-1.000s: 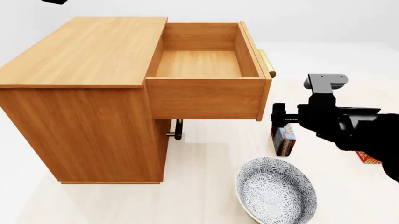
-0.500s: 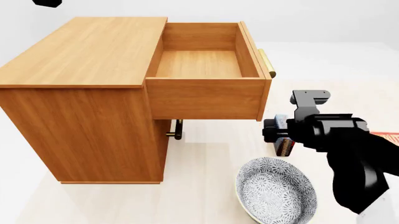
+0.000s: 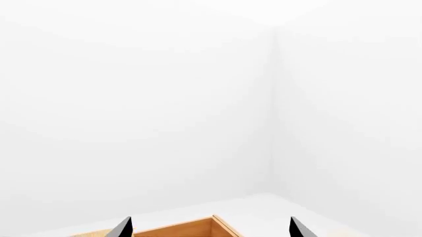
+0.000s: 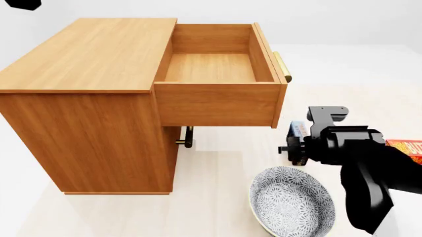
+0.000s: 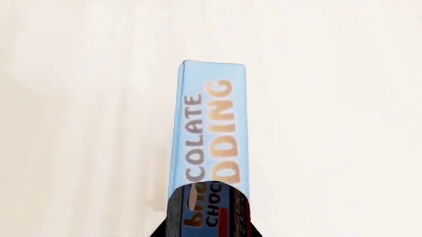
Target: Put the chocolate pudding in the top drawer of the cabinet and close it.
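Light blue card with "COLATE ... DDING" lettering fills the right wrist view: the chocolate pudding [image 5: 209, 128] sits directly under the right end effector [image 4: 298, 148], which has the box's near end between its dark fingertips [image 5: 207, 210]. In the head view the pudding [image 4: 299, 129] stands on the pale tabletop [image 4: 218, 168] at about 4 o'clock from the open top drawer [image 4: 218, 101], just beyond the patterned bowl [image 4: 292, 200] and well below the drawer's front corner.

Judging by this, the step in hand is the grasp. To do it well, the fingertips should straddle the thin box squarely across its broad faces and seat low enough that it cannot pivot, then lift straight up before swinging toward 10 o'clock, clearing the drawer's front panel and brass handle [image 4: 282, 66]. A skewed pinch could tip the narrow box over.

Whether the right end effector is already clamped or only loosely around the box, I cannot tell. The left end effector [image 3: 209, 228] shows two tips well apart, holding nothing, above a corner of the cabinet [image 4: 86, 59].
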Controlling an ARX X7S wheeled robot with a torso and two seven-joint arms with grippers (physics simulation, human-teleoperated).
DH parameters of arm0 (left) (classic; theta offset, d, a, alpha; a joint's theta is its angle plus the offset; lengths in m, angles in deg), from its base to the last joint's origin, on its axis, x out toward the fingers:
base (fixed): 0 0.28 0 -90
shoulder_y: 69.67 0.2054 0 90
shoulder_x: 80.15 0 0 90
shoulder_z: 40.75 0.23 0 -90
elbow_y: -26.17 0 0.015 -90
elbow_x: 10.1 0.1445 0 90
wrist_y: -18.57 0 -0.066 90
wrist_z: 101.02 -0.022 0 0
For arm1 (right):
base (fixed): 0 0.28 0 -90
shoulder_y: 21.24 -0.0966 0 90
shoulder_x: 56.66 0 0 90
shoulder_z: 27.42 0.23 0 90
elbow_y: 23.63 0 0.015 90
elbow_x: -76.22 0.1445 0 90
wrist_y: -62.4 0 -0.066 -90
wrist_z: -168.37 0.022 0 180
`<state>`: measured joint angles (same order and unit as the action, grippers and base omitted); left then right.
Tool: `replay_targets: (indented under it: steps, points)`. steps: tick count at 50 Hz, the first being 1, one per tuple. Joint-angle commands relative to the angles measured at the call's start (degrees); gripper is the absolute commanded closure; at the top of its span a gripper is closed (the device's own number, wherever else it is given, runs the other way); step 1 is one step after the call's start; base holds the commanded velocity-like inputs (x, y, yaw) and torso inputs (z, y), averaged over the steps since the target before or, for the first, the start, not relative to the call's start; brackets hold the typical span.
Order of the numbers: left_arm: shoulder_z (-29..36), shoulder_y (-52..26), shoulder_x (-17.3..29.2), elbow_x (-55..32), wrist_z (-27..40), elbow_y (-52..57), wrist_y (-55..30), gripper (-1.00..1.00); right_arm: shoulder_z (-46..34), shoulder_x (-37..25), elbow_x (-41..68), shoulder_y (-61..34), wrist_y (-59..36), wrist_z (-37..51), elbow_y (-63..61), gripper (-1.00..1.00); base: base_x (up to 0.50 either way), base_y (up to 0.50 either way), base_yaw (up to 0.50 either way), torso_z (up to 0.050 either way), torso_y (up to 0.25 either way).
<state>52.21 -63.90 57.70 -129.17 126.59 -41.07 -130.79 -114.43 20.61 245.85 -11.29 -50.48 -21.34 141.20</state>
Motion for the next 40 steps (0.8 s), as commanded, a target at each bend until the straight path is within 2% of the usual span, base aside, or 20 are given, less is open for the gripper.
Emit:
replay_targets:
  steps: [1,14,22,30,40]
  points:
    - [0.68,-0.85,0.20,-0.85,0.69,-0.18,0.24,-1.00,-1.31,-0.14,1.05,0.04,-1.13,0.28,0.14,1.00,0.00,0.00,0.00,0.000,0.000]
    - [1.39,-1.62,-0.53,0.80,-0.64,-1.17,-0.11,-1.00,-0.74,-1.36,1.92,-1.65,-1.18,0.96,0.13,1.00,0.00,0.00,0.00,0.000,0.000]
    - [0.33,1.89,-2.70,11.00,-9.22,-3.31,-1.09,-1.00,0.04,-2.60,2.41,-5.16,-0.68,1.40,0.11,1.00,0.00,0.00,0.00,0.000,0.000]
    - [0.06,3.30,-3.22,15.10,-12.92,-3.84,-0.86,-1.00,0.74,-4.00,1.78,-8.50,-0.45,2.32,0.05,1.00,0.00,0.00,0.00,0.000,0.000]
    - [-0.48,3.90,-2.82,14.31,-12.48,-3.00,-0.17,-1.00,1.37,-5.47,-1.25,-14.43,1.01,3.41,-2.18,1.00,0.00,0.00,0.00,0.000,0.000]
